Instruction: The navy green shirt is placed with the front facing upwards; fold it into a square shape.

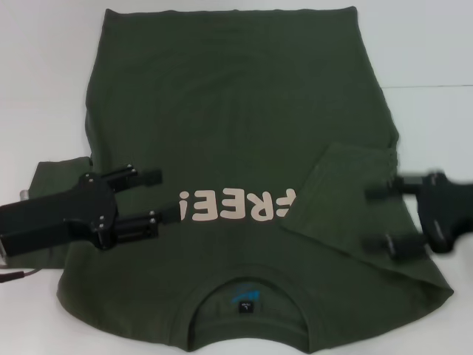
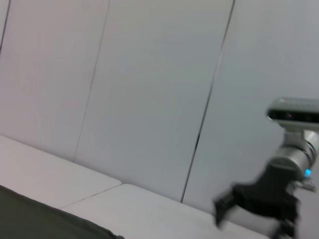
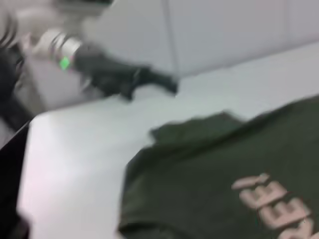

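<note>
Two grippers hang over the navy green shirt [image 1: 236, 148], which lies flat on the white table [image 1: 436, 44]. In the head view, the left gripper [image 1: 157, 197] is beside the "FREE!" print [image 1: 236, 205], fingers spread and holding nothing. The right gripper [image 1: 383, 217] is over the folded-in sleeve [image 1: 340, 200], also open and empty. The left wrist view shows the right gripper [image 2: 251, 211] and a corner of the shirt. The right wrist view shows the shirt [image 3: 224, 184] with the left gripper [image 3: 167, 82] beyond it.

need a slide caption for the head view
Navy green shirt lies front-up on the white table, right sleeve folded inward, both open grippers, left and right, over it.
</note>
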Robot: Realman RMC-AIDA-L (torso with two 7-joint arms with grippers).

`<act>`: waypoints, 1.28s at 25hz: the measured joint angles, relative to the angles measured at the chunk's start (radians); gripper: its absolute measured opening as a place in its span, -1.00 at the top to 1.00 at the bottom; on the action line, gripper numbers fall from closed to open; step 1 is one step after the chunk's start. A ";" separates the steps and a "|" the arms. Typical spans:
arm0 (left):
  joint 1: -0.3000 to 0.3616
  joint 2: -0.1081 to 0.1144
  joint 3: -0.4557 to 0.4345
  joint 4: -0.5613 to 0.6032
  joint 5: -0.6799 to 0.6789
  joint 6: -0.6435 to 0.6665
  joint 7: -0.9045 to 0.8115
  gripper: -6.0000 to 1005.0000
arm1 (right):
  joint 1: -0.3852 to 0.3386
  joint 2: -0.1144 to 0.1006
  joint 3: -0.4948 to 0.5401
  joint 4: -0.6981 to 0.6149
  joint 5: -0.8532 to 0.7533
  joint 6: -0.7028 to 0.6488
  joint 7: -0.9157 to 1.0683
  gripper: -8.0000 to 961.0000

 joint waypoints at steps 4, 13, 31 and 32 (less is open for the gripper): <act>-0.003 0.000 0.000 0.003 -0.004 -0.003 -0.042 -0.60 | -0.012 0.008 0.010 -0.090 -0.084 -0.096 0.023 -0.93; 0.021 -0.004 0.036 0.171 0.024 -0.042 -0.253 -0.60 | -0.028 0.052 0.034 -0.193 -0.084 -0.143 0.026 -0.92; 0.044 -0.028 0.237 0.744 0.409 -0.029 -0.759 -0.60 | 0.003 0.098 0.027 -0.053 -0.045 -0.042 -0.024 -0.91; 0.044 -0.030 0.242 0.748 0.421 -0.033 -0.777 -0.60 | 0.003 0.098 0.027 -0.041 -0.037 -0.037 -0.031 -0.91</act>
